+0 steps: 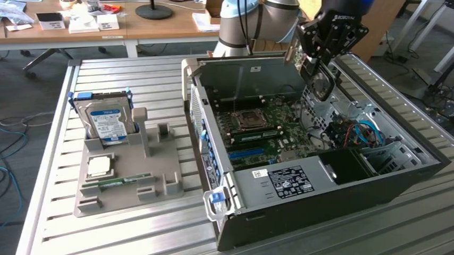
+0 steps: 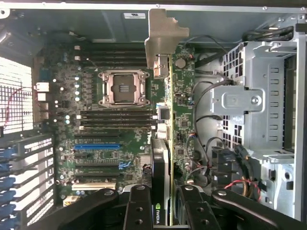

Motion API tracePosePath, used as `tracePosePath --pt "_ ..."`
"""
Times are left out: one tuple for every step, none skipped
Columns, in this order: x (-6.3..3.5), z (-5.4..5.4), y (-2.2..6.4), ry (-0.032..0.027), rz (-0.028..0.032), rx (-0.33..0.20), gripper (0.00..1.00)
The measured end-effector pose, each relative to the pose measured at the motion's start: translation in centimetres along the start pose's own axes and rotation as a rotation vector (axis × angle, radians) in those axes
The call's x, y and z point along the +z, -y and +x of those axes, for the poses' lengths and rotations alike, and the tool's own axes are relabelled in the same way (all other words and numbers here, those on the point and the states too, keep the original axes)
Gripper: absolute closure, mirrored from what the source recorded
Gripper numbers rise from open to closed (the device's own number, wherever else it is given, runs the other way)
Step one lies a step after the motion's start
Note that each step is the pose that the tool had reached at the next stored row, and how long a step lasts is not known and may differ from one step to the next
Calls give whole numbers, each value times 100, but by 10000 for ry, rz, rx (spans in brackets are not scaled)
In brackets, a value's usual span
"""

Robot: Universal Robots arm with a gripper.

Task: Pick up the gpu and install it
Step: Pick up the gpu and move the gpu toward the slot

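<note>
We see the jaws closed partway around the gpu [image 1: 320,83] [image 2: 162,158], one on each flat face, so the card is firmly held at the end of the arm [image 1: 264,21]. In the exterior view the gpu hangs over the open computer case [image 1: 397,180], near the case's far wall and towards the exterior view's right, raised above the motherboard [image 1: 264,126] and not seated in any slot. From the wrist view we look along the card edge-on: its black shroud sits between the jaws and its silver bracket [image 2: 165,36] is at the far end. Beneath it lies the motherboard [image 2: 120,129], with the bare CPU socket [image 2: 121,87] to one side of the card and the metal drive cage [image 2: 259,105] to the other; a blue slot [image 2: 97,146] lies on the socket's side. On the bench [image 1: 42,212], well apart from the case, a grey holder [image 1: 127,191] carries an upright hard drive [image 1: 108,123], a processor [image 1: 99,166] and a green memory stick [image 1: 117,182].
</note>
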State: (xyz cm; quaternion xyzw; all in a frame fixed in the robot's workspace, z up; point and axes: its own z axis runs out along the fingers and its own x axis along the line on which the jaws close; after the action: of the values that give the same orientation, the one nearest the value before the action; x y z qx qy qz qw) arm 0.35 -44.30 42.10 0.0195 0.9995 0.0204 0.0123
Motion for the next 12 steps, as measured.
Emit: tracePosePath --pt "0 -14 -1 0 0 0 73" --pt "1 -26 -1 0 0 0 73" --pt "1 -38 -2 -1 0 1 73" --pt "1 -50 -2 0 0 1 73" --pt "2 -60 -3 0 0 0 73" --pt "2 -68 -3 0 -1 0 73" --pt "2 -76 -3 0 -1 0 73" --pt "3 -85 -4 0 -1 0 73" --pt "3 -97 -4 0 -1 2 73" --pt "4 -114 -5 0 -1 1 73" --pt "7 -247 -10 0 -1 1 73" --pt "7 -269 -10 0 -1 1 73"
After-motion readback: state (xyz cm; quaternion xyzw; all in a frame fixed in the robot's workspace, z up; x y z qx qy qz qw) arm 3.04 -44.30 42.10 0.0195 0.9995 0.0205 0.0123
